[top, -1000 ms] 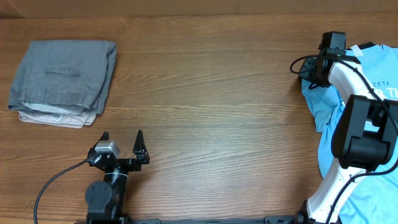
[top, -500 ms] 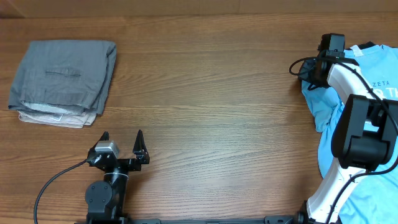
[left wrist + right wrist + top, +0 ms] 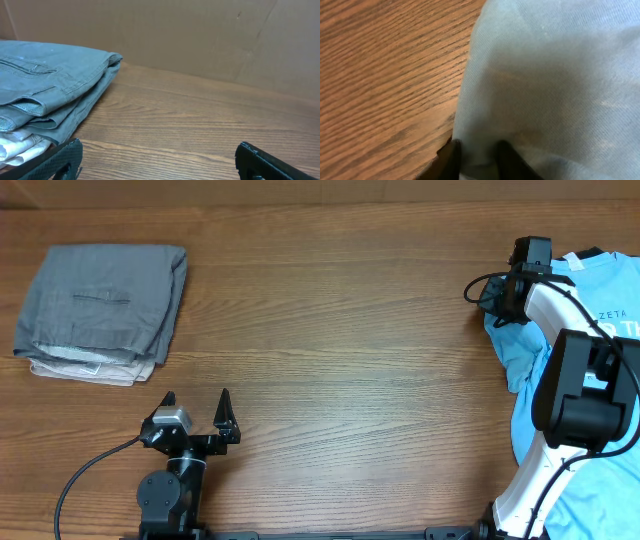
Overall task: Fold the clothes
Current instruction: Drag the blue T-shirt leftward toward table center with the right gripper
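Note:
The clothes, a light blue T-shirt (image 3: pixel 522 352) with white lettering, lie rumpled at the table's right edge, partly under my right arm. My right gripper (image 3: pixel 497 298) is at the shirt's left upper edge. In the right wrist view the blue fabric (image 3: pixel 560 75) fills the right side of the frame and a fold of it is pinched between my right gripper (image 3: pixel 477 152) and its two dark fingers (image 3: pixel 451 156). My left gripper (image 3: pixel 196 402) stands open near the front left of the table, far from the shirt. In its own view the left gripper (image 3: pixel 158 146) has only bare wood between its fingers.
A folded stack of grey trousers over a pale garment (image 3: pixel 100 310) lies at the back left, also seen as a grey stack (image 3: pixel 45 85) in the left wrist view. A brown cardboard wall (image 3: pixel 200 35) backs the table. A black cable (image 3: pixel 90 465) trails from the left arm.
My right gripper has edged very slightly at the shirt's edge, and the fabric there has barely shifted. The left arm and the folded stack have not moved.

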{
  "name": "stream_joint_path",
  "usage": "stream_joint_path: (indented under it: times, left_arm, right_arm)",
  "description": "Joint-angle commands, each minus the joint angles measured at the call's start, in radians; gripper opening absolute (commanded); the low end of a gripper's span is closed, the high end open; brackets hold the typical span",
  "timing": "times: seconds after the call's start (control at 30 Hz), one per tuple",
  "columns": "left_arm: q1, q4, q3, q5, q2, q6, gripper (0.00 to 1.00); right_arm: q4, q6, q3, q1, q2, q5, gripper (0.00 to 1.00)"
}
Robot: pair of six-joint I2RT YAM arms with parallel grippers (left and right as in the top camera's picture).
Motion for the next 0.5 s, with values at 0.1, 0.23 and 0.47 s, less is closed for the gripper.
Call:
stream_joint_path:
  times: [0.1,0.23,0.47]
  left_arm:
    - [-0.006,0.002,-0.005,-0.014,-0.011,-0.006,1.0]
    - [-0.006,0.002,-0.005,-0.014,-0.011,-0.006,1.0]
    - [-0.006,0.002,-0.005,-0.014,-0.011,-0.006,1.0]
  right_arm:
    - [-0.003,0.011,-0.006,0.005,0.003,0.006,0.04]
    - [-0.003,0.011,-0.006,0.005,-0.04,0.006,0.04]
    - [-0.021,0.011,-0.006,0.002,-0.165,0.007,0.04]
